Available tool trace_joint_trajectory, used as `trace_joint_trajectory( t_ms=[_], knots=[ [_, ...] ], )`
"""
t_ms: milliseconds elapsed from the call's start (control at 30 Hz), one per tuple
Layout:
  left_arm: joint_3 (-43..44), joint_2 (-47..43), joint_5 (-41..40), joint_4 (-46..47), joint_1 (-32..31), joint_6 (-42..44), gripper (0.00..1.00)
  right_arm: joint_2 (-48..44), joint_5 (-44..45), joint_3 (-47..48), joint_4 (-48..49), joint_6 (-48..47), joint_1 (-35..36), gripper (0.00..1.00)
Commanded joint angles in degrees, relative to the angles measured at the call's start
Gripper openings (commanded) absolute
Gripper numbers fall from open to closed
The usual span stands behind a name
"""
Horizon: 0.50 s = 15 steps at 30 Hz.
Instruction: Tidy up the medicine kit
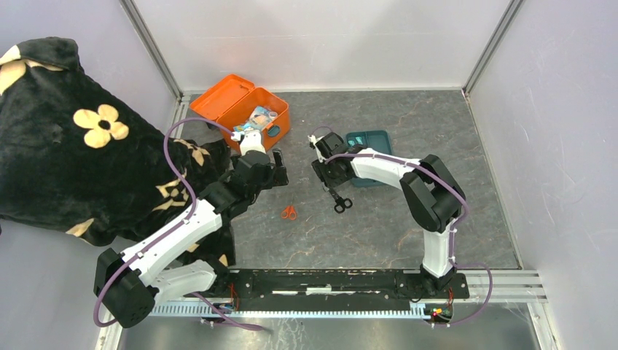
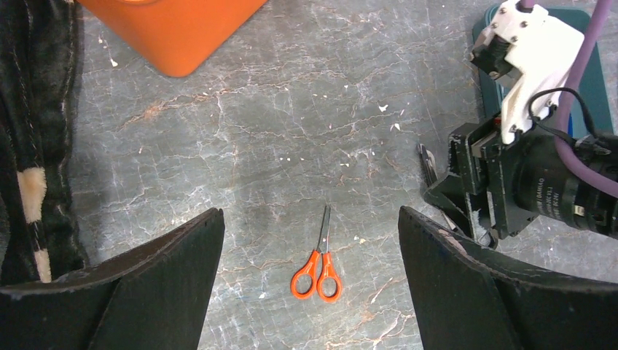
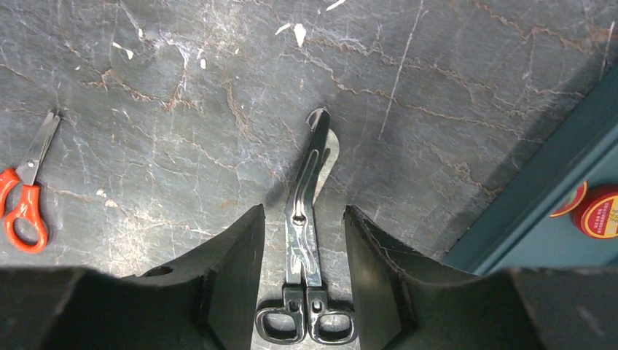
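Note:
The medicine kit (image 1: 251, 109) is an orange box standing at the back left with its lid open and packets inside; one corner of it (image 2: 175, 29) shows in the left wrist view. My left gripper (image 1: 278, 168) (image 2: 311, 215) hovers wide open and empty, with small orange scissors (image 2: 318, 266) (image 1: 289, 212) lying on the table below it. My right gripper (image 1: 329, 186) (image 3: 304, 211) is low over black bandage scissors (image 3: 306, 248) (image 1: 339, 202). These lie flat between its fingers with a gap on each side. The jaws are open and hold nothing.
A teal compartment tray (image 1: 368, 157) (image 3: 554, 211) lies just right of the right gripper, with a small red-lidded tin (image 3: 597, 211) in it. A black flower-patterned cloth (image 1: 73, 146) (image 2: 36, 146) covers the left side. Grey marbled table, walls around.

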Motion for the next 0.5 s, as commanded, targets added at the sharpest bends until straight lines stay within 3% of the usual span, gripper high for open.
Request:
trace_joint_trajectory(
  t_ms=[0, 200, 467],
  knots=[
    [-0.2, -0.5, -0.7, 2.1, 0.3, -1.9, 0.94, 1.9, 3.8, 4.0, -2.2, -0.4, 1.4, 0.51],
    [-0.3, -0.7, -1.0, 2.1, 0.3, -1.7, 0.94, 4.3, 6.3, 5.4, -5.1, -0.5, 2.7, 0.45],
    [-0.5, -0.8, -1.1, 2.1, 0.3, -1.5, 0.94, 4.3, 6.8, 4.3, -5.1, -0.1, 3.0, 0.19]
  ],
)
